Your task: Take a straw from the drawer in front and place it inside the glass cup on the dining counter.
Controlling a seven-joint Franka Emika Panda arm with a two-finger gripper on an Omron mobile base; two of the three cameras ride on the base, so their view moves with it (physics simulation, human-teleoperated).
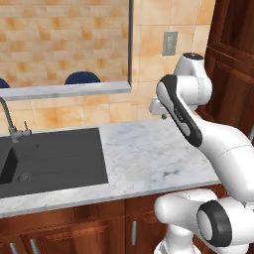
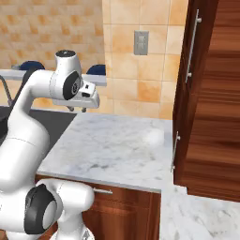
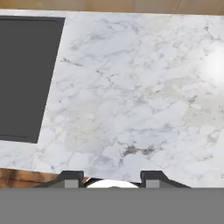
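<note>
Wooden drawers [image 1: 99, 228] below; black sink [image 1: 49, 158], faucet [image 1: 12, 124] leftward.

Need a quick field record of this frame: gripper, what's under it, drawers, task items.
gripper: held high above the counter, pointing down; jaws apart, nothing between them
surface below: marble counter beside the black sink
faucet: at the sink's back edge
drawers: wooden fronts under the counter, all shut
tall cabinet: right of the counter, closed
task progress: drawer not yet opened
</note>
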